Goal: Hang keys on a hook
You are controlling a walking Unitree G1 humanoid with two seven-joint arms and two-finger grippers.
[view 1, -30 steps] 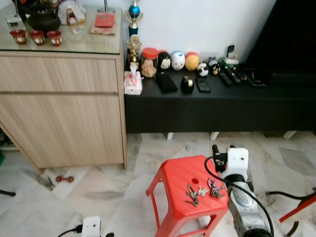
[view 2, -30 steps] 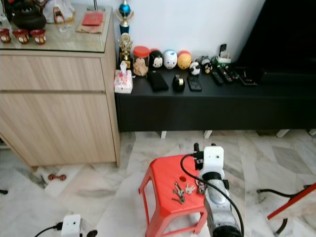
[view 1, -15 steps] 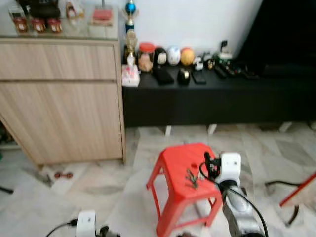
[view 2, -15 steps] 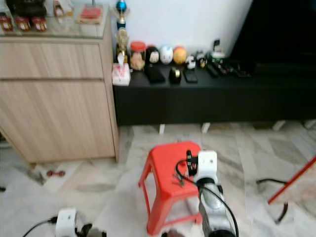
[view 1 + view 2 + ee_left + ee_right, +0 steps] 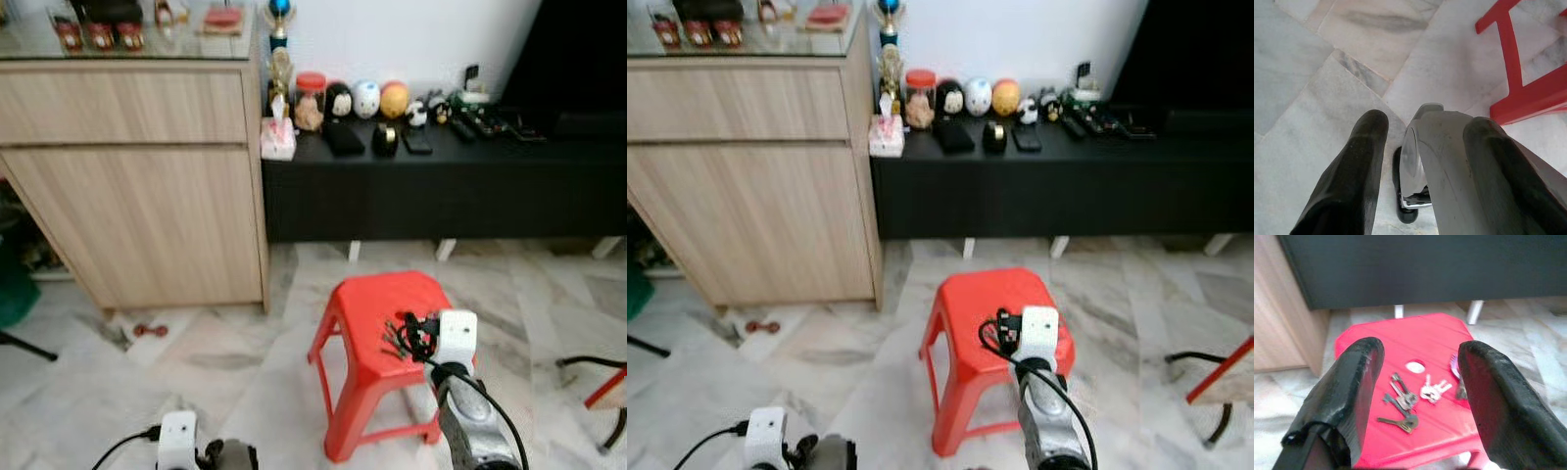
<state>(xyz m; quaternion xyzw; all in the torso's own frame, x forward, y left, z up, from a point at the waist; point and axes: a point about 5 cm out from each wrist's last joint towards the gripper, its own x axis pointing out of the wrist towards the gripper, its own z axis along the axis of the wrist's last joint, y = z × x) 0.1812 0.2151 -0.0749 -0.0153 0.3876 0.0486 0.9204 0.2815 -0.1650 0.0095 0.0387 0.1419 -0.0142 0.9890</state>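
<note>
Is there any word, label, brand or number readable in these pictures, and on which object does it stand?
None can be read.
Tissue pack on the black bench: print too blurred.
Jar with the red lid: no legible label.
Red item on the cabinet top: too small.
Keys on the red stool, before the right end effector: no legible marking.

From where I sit, keys (image 5: 1409, 400) lie on the stool (image 5: 1376, 340) just ahead of my right gripper (image 5: 1418, 396), bench (image 5: 1425, 269) behind, cabinet (image 5: 137, 166) off left.
</note>
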